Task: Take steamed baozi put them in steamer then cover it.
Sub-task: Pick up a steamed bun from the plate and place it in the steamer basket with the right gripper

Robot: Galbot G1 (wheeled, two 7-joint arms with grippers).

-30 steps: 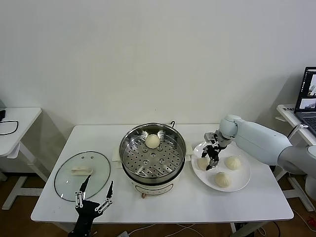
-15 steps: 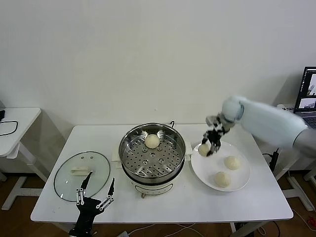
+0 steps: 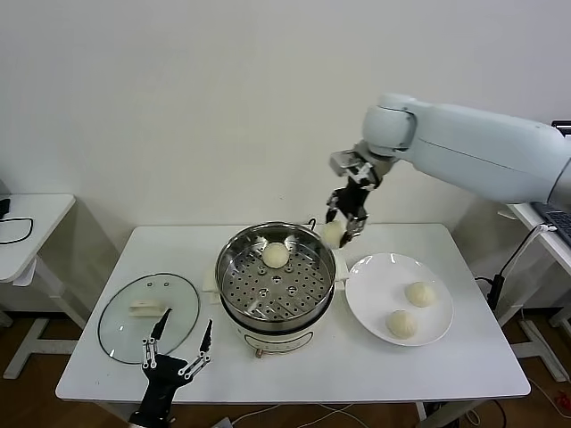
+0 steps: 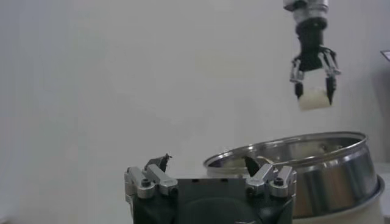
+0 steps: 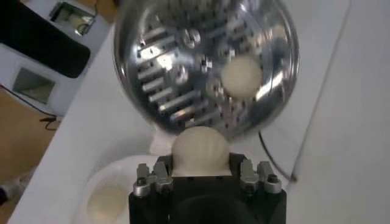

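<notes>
My right gripper (image 3: 341, 227) is shut on a cream-white baozi (image 3: 332, 234) and holds it in the air above the right rim of the steamer (image 3: 235, 300). The held baozi fills the jaws in the right wrist view (image 5: 200, 150). One baozi (image 3: 276, 255) lies on the perforated tray at the back; it also shows in the right wrist view (image 5: 242, 76). Two baozi (image 3: 420, 293) (image 3: 401, 323) lie on the white plate (image 3: 375, 276). The glass cover (image 3: 116, 332) lies flat on the table at the left. My left gripper (image 3: 177, 346) is open and empty at the table's front edge.
The white table (image 3: 303, 374) carries everything. A small white side table (image 3: 27, 223) stands at the far left. A laptop stands at the far right edge. The wall is close behind the table.
My right gripper has lifted a baozi off the plate and carried it up and left, to above the steamer's right rim. The left arm has hardly moved.
</notes>
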